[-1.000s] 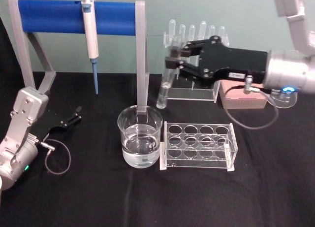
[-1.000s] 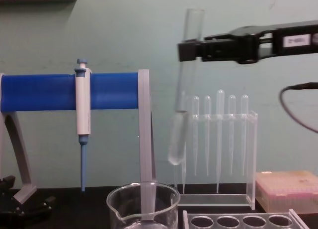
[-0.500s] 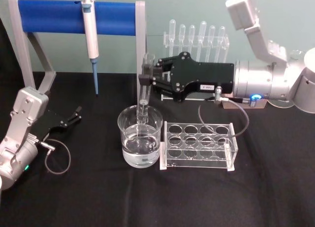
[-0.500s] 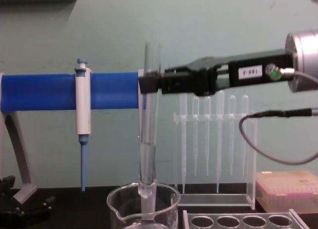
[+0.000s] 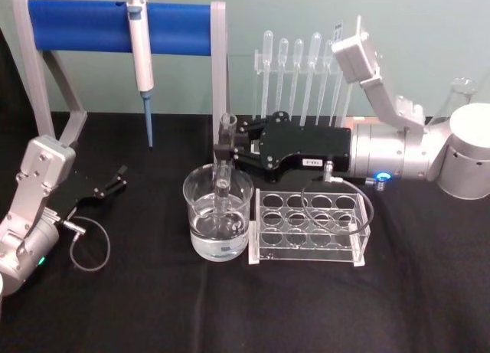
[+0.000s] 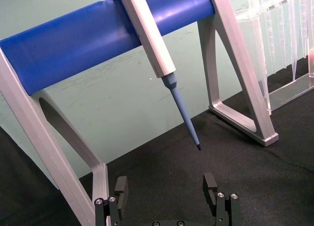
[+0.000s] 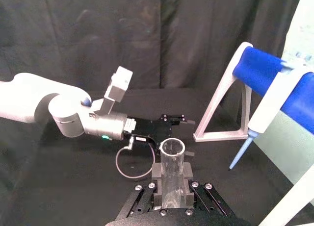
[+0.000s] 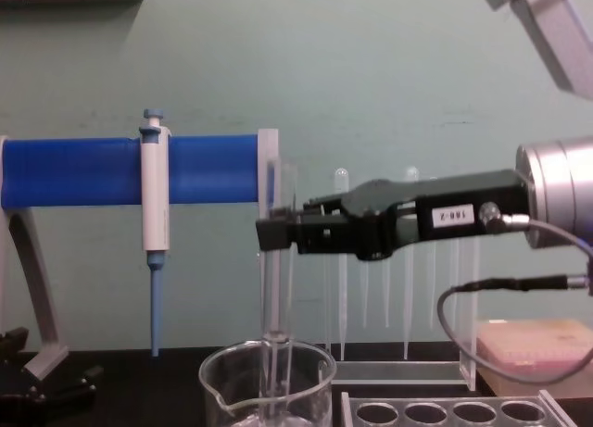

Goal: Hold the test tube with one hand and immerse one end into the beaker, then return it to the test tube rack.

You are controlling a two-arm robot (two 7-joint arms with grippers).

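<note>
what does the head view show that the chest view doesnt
Head view: the water in the beaker and the whole test tube rack, holes empty. Chest view: a pink box at the right. Both: the right gripper, jaws shut on the upright test tube inside the beaker, and the idle left gripper at the left.

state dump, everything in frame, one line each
test tube: upright, held by right gripper, lower end inside beaker
beaker: upright, partly filled with clear liquid
right gripper: shut on test tube, above beaker
left gripper: open, parked at left
test tube rack: holes empty
micropipette: hanging on blue stand
</note>
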